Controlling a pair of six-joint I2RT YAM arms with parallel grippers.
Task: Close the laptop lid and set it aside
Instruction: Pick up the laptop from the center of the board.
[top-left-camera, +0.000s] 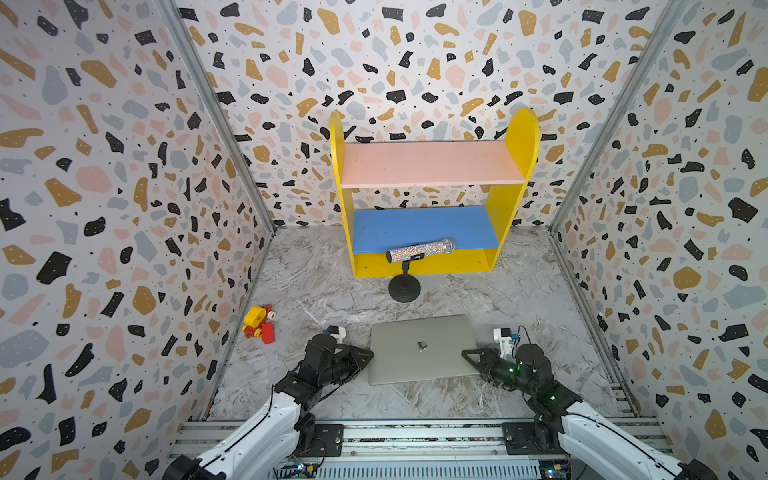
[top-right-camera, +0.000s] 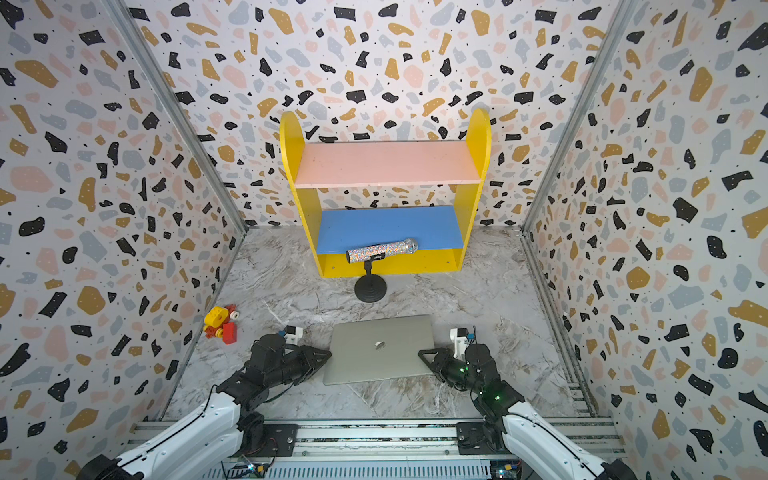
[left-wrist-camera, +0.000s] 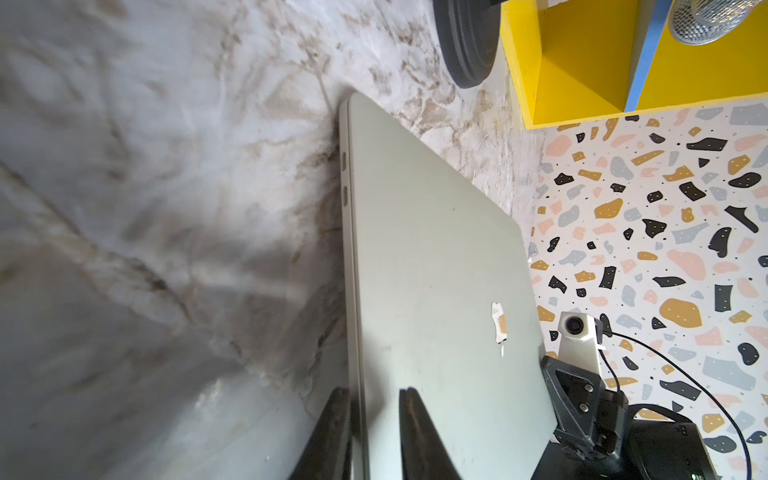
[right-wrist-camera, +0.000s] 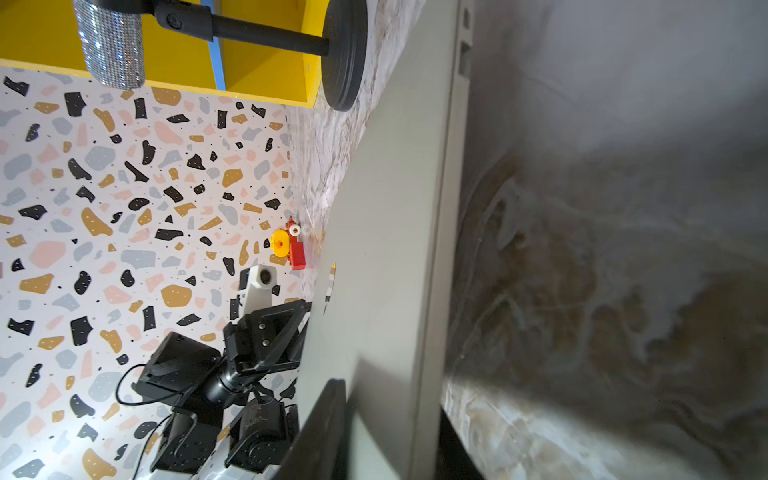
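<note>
now the slim silver-grey metal laptop (top-left-camera: 419, 361) is held up off the marble-patterned tabletop (top-left-camera: 457, 399) between both arms, its plain silver laptop lid (left-wrist-camera: 436, 249) shut. left gripper (left-wrist-camera: 374, 395) pinches its left edge. right gripper (right-wrist-camera: 390, 403) straddles the right edge; clamped or not, i cannot tell.

Microphone head (left-wrist-camera: 706, 18) cropped by the frame edge, marble tabletop (right-wrist-camera: 623, 249) blurred, laptop (top-left-camera: 415, 361) edge partly hidden under left claw (top-left-camera: 371, 354)

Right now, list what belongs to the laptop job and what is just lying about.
Job: laptop, closed laptop lid, left gripper, right gripper.
Lying about: yellow shelf unit, glitter microphone on its stand, toy blocks.
</note>
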